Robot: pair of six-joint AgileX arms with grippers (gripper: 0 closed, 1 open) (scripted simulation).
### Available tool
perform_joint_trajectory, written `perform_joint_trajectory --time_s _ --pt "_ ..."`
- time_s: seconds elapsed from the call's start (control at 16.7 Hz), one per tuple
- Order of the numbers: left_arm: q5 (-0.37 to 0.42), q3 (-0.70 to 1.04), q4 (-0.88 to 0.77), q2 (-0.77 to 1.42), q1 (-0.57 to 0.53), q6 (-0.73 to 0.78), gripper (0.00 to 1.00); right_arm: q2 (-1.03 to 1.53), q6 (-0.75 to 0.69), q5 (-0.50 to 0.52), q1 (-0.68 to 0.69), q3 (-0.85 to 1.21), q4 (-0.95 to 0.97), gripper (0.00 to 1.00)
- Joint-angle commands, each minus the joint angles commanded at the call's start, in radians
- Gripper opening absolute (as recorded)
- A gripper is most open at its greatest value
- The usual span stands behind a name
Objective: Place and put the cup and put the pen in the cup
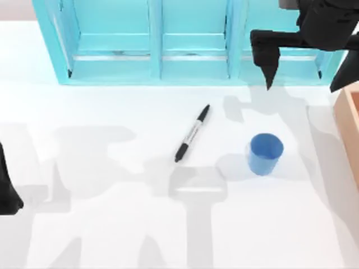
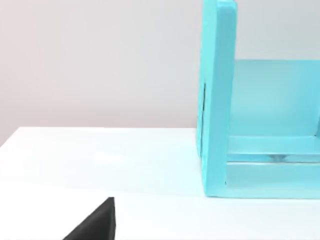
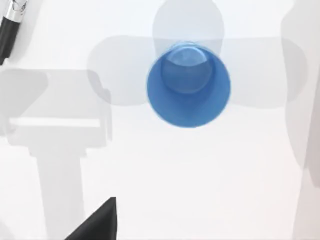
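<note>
White table (image 1: 112,235) filled the top view, crossed by soft grey shadows, with a turquoise shelf (image 1: 157,50) of three open bays along the upper edge and a tan box (image 1: 350,129) at the right edge.

The cup (image 1: 264,153) stood upright at right of centre, a plain blue tumbler without a handle, its mouth open upward. In the right wrist view the cup (image 3: 188,84) appeared from above near the upper middle of the frame, round-rimmed, slightly narrower at its base, with nothing inside.

The pen (image 1: 192,133) lay flat near the frame's centre, left of the cup and apart from it, slanting from lower left to upper right. It had black ends and a pale grey barrel with small dark print. Its black end (image 3: 9,25) poked into the upper left corner of the right wrist view.

The right gripper (image 1: 269,70) hung at the upper right of the top view, over the shelf front, above the cup and holding nothing; I could not tell how far its jaws were apart.

The left arm (image 1: 7,190) sat parked at the left edge. The left wrist view showed the shelf's left end from the front against a pale wall.
</note>
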Motion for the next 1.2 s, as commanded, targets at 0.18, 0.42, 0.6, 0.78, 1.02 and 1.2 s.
perform_joint_trajectory --time_s 0.18,0.42,0.6,0.78,1.02,1.2 --pt "0.0 0.0 0.0 0.0 0.0 0.0 1.0 0.004 0.003 0.0 0.004 -0.001 0.004 1.0" --pt "0.0 0.0 0.0 0.0 0.0 0.0 1.0 0.079 0.115 -0.014 0.037 0.017 0.075 1.0" --pt "0.0 0.0 0.0 0.0 0.0 0.0 1.0 0.173 0.288 -0.031 0.081 0.035 0.179 1.0" --pt "0.0 0.0 0.0 0.0 0.0 0.0 1.0 0.27 0.478 -0.048 0.129 0.049 0.294 1.0" --pt "0.0 0.0 0.0 0.0 0.0 0.0 1.0 0.355 0.627 -0.067 0.173 0.056 0.407 1.0" --pt "0.0 0.0 0.0 0.0 0.0 0.0 1.0 0.362 0.64 -0.069 0.177 0.056 0.419 1.0"
